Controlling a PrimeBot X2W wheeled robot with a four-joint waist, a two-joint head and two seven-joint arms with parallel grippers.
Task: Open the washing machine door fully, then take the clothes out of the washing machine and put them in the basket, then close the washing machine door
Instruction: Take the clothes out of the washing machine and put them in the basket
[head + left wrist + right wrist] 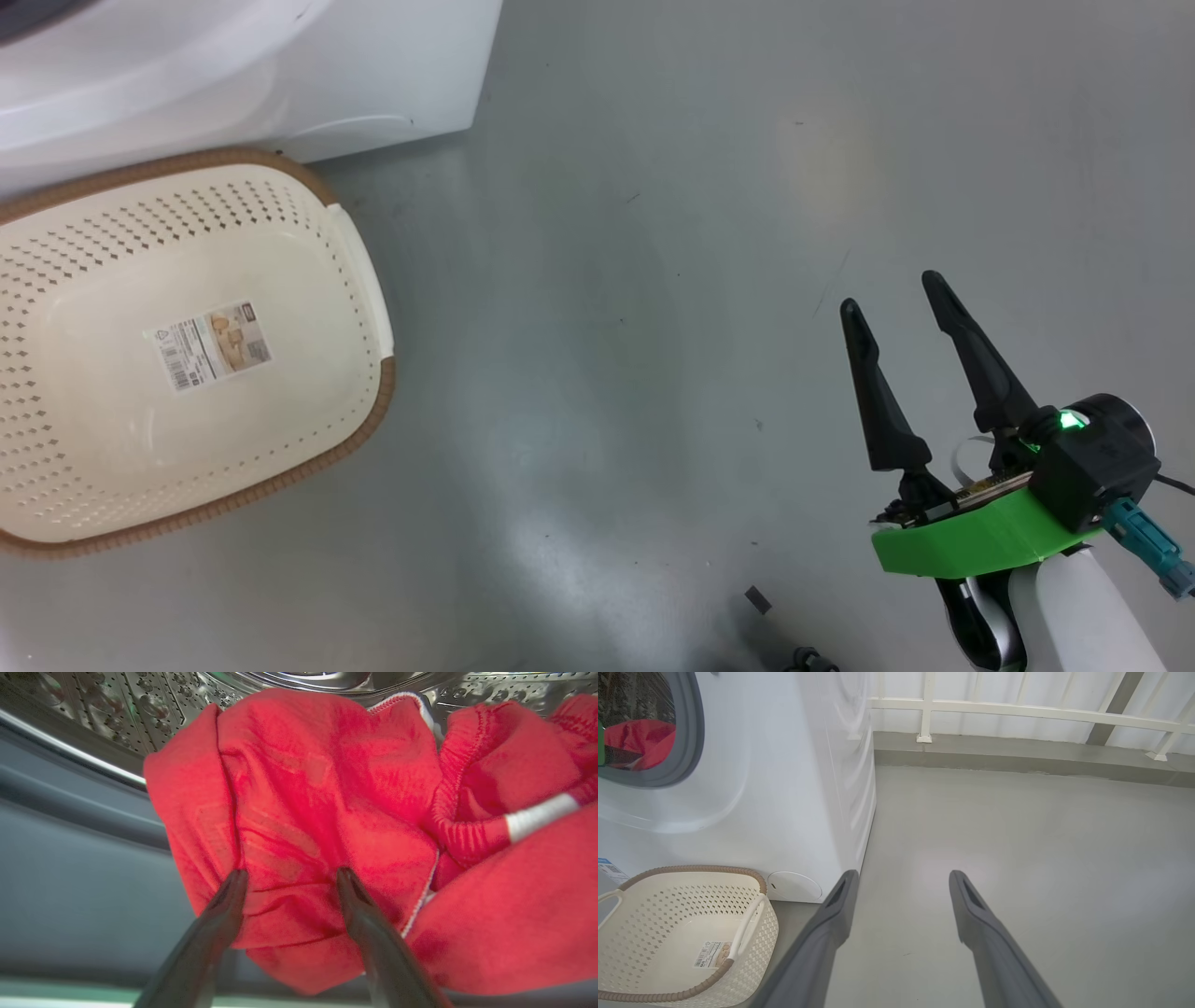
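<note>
Bulging between the left gripper's wide-spread tips, the clothes lie ungripped.

I see the clothes as soft red knit cloth with ribbed white trim, lying against the drum's shiny perforated metal. The washing machine has a smooth, glossy white shell. The basket is matt cream plastic with a brown woven-look rim and a paper label. The floor is smooth grey with a faint sheen.
</note>
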